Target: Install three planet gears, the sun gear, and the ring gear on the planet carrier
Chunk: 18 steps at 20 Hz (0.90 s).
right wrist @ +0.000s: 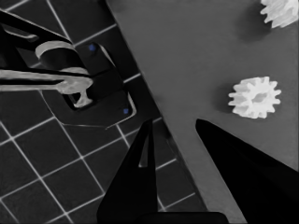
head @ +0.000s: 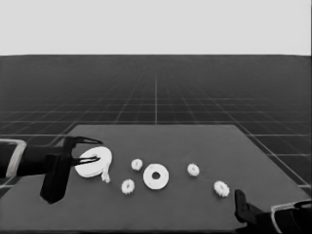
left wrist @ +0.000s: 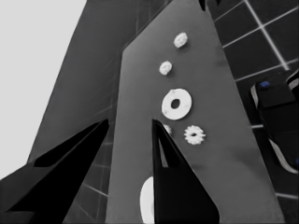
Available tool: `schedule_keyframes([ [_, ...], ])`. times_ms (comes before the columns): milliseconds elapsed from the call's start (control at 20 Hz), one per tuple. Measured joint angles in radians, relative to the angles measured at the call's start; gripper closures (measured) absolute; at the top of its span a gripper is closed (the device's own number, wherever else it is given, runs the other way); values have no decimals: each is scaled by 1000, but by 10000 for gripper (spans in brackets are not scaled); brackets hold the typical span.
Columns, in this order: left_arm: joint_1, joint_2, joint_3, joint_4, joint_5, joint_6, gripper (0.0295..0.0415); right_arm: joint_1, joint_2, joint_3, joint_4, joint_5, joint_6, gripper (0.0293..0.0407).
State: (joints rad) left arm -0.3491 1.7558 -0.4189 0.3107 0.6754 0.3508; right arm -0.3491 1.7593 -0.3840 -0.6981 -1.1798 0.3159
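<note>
The larger round part [head: 94,162], the ring gear, lies at the table's left end. My left gripper [head: 96,150] waits open above it, not holding it; the left wrist view shows only its edge [left wrist: 145,200] beside the open left gripper [left wrist: 130,122]. At mid-table lies the smaller round part [head: 156,176] [left wrist: 176,103], the planet carrier. Two gears [head: 137,164] [head: 127,186] sit to its left. Two more gears [head: 193,169] [head: 221,188] sit to its right. My right gripper [head: 240,200] is parked at the near right corner, open [right wrist: 174,123], with the rightmost gear [right wrist: 254,97] just beyond its fingers.
A thin white piece [head: 105,176] lies against the larger round part's near rim. The table's near right edge [right wrist: 163,109] runs close by the right gripper, with the gridded floor and dark machinery [right wrist: 93,88] past it. More machinery [left wrist: 275,121] stands beyond the table's edge.
</note>
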Motion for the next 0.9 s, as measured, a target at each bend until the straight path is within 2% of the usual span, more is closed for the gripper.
schedule_keyframes([
  [50, 71, -3, 71, -73, 49, -3, 415, -54, 14, 53, 76, 23, -3, 407],
  [100, 45, -2, 43, -44, 30, -2, 414, -34, 8, 29, 45, 14, -2, 392],
  [150, 29, -1, 25, -26, 18, -1, 396, -22, 5, 16, 26, 8, -1, 363],
  [200, 20, -1, 15, -15, 11, -1, 364, -15, 3, 8, 16, 4, -1, 332],
  [250, 225, 250, 76, 472, 459, -487, 336, -11, 1, 3, 9, 2, 0, 320],
  [300, 335, 587, -15, 547, 952, -987, 318, -9, 1, 1, 6, 1, 0, 317],
  [350, 353, 751, -206, 320, 983, -1442, 307, -7, 0, -1, 3, 1, 0, 316],
  [400, 356, 797, -372, 149, 967, -1658, 312, -7, 0, -2, 2, 0, 0, 315],
  [450, 359, 817, -494, 44, 932, -1751, 319, -6, 0, -2, 1, 0, 0, 315],
  [500, 362, 831, -576, -19, 909, -1793, 323, -6, 0, -2, 1, 0, 0, 315],
  [600, 366, 848, -662, -80, 887, -1820, 325, -6, 0, -3, 1, 0, 0, 315],
  [700, 368, 855, -697, -102, 880, -1825, 326, -6, 0, -3, 1, 0, 0, 315],
  [750, 459, 865, -741, -9, 865, -1799, 326, -6, 0, -3, 0, 0, 0, 315],
  [800, 521, 875, -780, 42, 850, -1778, 326, -6, 0, -3, 0, 0, 0, 315],
  [900, 571, 887, -827, 85, 829, -1753, 326, -6, 0, -3, 0, 0, 0, 315],
])
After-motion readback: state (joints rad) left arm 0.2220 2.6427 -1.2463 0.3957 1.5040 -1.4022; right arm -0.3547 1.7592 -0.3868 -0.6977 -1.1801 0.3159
